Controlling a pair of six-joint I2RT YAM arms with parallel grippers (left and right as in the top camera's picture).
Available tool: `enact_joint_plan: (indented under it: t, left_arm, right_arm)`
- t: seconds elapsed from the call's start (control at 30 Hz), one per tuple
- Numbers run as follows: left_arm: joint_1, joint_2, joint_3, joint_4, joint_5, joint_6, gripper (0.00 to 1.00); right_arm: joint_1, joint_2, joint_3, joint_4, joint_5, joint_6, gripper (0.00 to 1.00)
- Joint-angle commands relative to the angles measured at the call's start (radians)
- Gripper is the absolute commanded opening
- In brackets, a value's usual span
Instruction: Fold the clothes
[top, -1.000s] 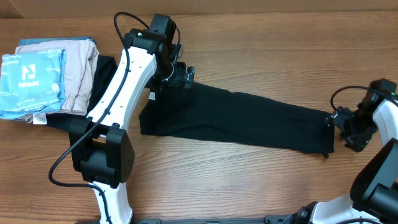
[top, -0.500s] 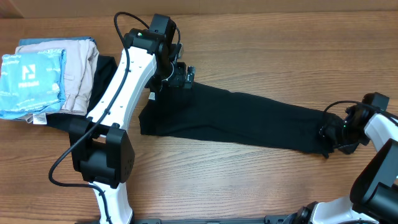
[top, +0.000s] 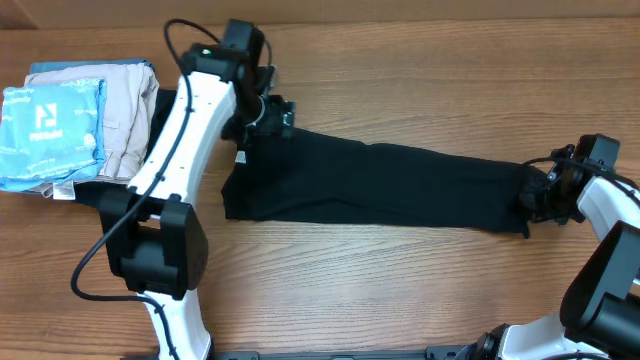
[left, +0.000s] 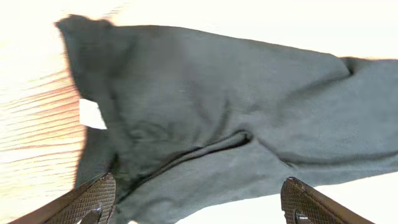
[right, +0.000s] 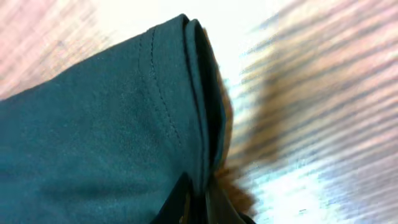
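Wooden table (top: 400, 290), seen from above, with a stack at its far left edge comprising a light blue folded garment (top: 50, 130) bearing a white logo and a beige folded garment (top: 125, 110) beside and partly under it. The black T-shirt (top: 380, 185), already gathered into a long narrow band, lies flat across the middle of the table, running from just right of the stack to the right side; its white neck tag (top: 240, 155) shows at the left end, where the cloth is rumpled and layered. The left gripper (top: 275, 120) hovers over that left end with its jaws spread wide and nothing between them. The right gripper (top: 540, 195) is clenched on the right end of the band; the right wrist view shows its tips pinching the stitched hem (right: 180, 87) at the very edge. Judged risks: the bite is shallow, so the hem may slide out once the end is lifted, or the tips may have caught only some layers, letting the others sag and spoil the fold. With the left end unheld, a pull from the right would probably drag the whole band rather than double it over. The soft fabric may also bunch at the rumpled left end, leaving an uneven fold.
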Motion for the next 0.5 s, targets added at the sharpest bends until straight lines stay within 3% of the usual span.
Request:
enact_joint_plan:
  t: [0.0, 0.1, 0.17, 0.2, 0.27, 0.47]
  left_arm:
    - [0.090, 0.002, -0.004, -0.006, 0.009, -0.029, 0.89]
    - [0.147, 0.002, -0.004, -0.017, 0.023, -0.030, 0.89]
    - [0.166, 0.002, -0.004, -0.018, 0.114, -0.030, 0.70]
    - [0.165, 0.002, -0.004, -0.001, 0.175, -0.030, 0.56]
    - [0.124, 0.002, -0.004, 0.060, 0.292, -0.038, 0.04]
    - [-0.071, 0.002, -0.004, 0.213, 0.289, -0.139, 0.04]
  right_arm:
    - [-0.031, -0.005, 0.045, 0.030, 0.021, -0.012, 0.04]
    - [-0.090, -0.005, 0.082, 0.011, -0.018, -0.024, 0.04]
    - [-0.108, -0.005, 0.094, 0.012, -0.067, -0.072, 0.04]
    - [-0.108, -0.005, 0.099, 0.016, -0.070, -0.072, 0.04]
    - [-0.106, -0.005, 0.120, 0.008, -0.078, -0.071, 0.04]
    - [-0.072, -0.005, 0.311, -0.201, -0.141, -0.068, 0.04]
